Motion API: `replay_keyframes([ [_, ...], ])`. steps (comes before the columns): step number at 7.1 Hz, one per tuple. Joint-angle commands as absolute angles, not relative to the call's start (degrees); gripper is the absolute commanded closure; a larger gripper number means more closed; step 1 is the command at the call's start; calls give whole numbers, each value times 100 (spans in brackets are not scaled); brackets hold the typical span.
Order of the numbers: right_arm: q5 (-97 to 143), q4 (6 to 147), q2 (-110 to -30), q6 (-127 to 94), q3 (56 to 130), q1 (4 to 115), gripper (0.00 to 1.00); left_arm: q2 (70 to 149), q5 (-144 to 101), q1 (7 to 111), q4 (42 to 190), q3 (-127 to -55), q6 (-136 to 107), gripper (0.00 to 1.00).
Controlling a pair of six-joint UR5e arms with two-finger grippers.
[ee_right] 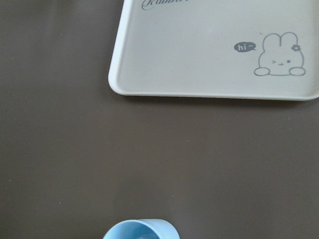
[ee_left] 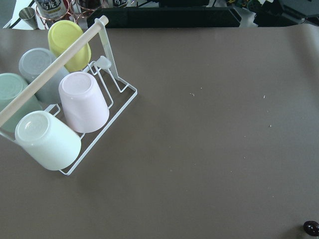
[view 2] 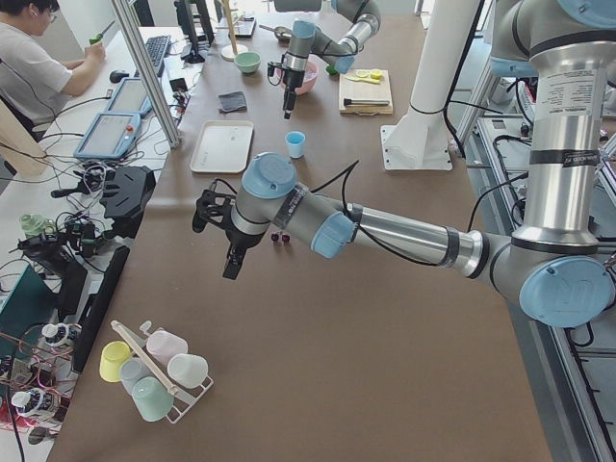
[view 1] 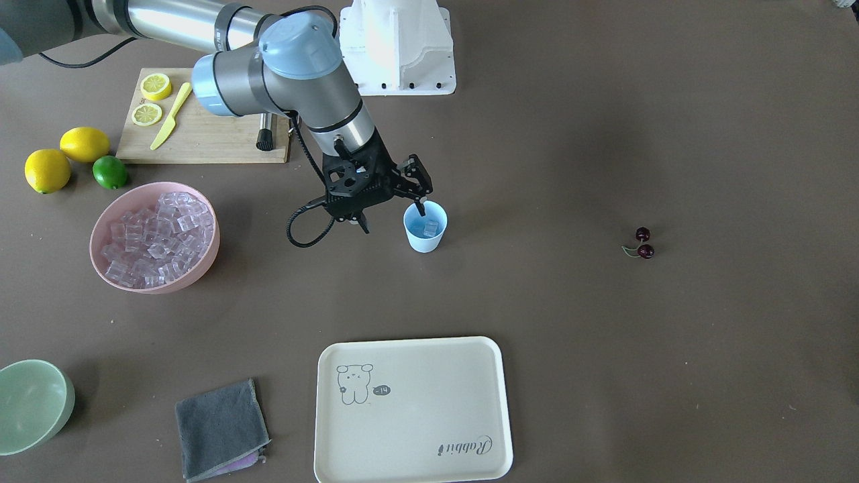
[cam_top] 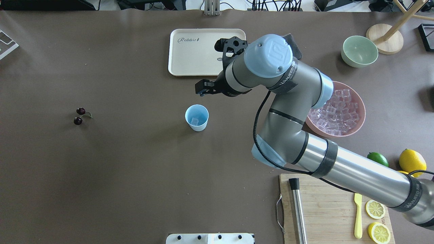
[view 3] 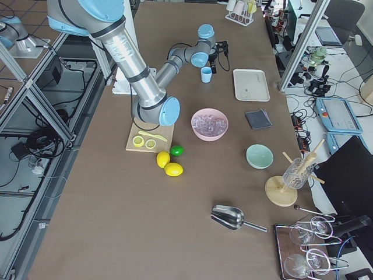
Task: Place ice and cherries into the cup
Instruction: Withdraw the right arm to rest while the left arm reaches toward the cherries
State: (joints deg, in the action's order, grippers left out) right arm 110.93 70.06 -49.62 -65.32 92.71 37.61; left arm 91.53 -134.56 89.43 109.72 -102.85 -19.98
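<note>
The cup (cam_top: 196, 117) is found upright near the middle of the desk, and one cube of the ice (cam_top: 194, 121) can be seen on its bottom. Just beyond it, toward the far edge, the right gripper (view 1: 419, 194) is held above the rim. Its jaws are seen apart with nothing between them, both fingertips above and just outside the mouth. The icing step is therefore judged to be in hand, with a cube delivered and more probably wanted.

Toward the right end of the desk, at about the same depth, the pink bowl (cam_top: 363, 108) is heaped with the rest of the ice (cam_top: 337, 113). Well apart, toward the left end, the cherries (cam_top: 78, 120) lie loose on the desk, not yet picked up. The left gripper (view 2: 231, 260) is shown only from the side, hanging near them, and its jaws are apart. At the far edge, a cream tray (cam_top: 179, 67) is set.

For the next move, the right gripper should be kept clear of the rim as it is swung toward the bowl, lest the light cup be tipped. A single cube would then have to be pinched squarely out of the heap
</note>
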Motion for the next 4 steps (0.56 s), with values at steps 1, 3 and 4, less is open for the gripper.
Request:
replay_keyframes([
  [1, 12064, 7022, -5832, -5797, 9780, 4803, 0, 9796, -13421, 8432, 10977, -10143, -3121, 2],
  [3, 12794, 7014, -6570, -4717, 9878, 5796, 0, 10229, -13264, 7536, 11117, -10230, -3969, 2],
  [4, 13067, 7005, -6974, -4267, 10027, 6166, 0, 10222, -13245, 7297, 11475, -10161, -3999, 2],
])
